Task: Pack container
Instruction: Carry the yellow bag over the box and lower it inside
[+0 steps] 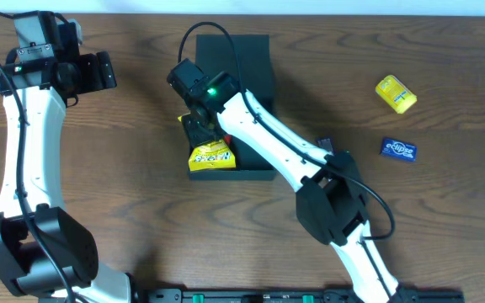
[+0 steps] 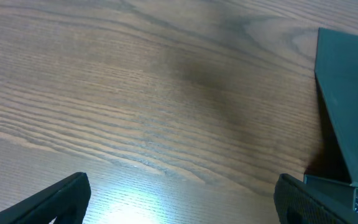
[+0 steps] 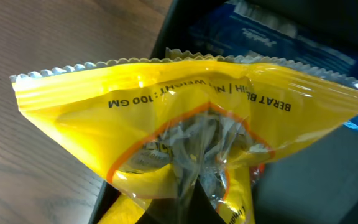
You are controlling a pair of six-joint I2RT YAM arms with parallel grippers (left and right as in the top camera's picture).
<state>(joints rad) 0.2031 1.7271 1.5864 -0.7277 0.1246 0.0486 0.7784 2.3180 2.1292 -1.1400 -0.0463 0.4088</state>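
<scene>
Right wrist view, closest in, showed the right gripper (image 1: 207,141) pinching a yellow snack packet (image 3: 185,124), its crimped edge pointing away. Just beyond lay the open container (image 3: 328,180), mid-table, with a blue packet (image 3: 272,37) inside. The left gripper (image 2: 182,193) hung with fingers spread above the bare wooden table (image 2: 135,93), beside the container's flap. Well apart to the right sat a small yellow pack (image 1: 396,93) and a small blue pack (image 1: 399,149).

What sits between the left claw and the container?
Only bare table: the overhead view shows nothing between the left claw and the container; the left wrist view agrees.
</scene>
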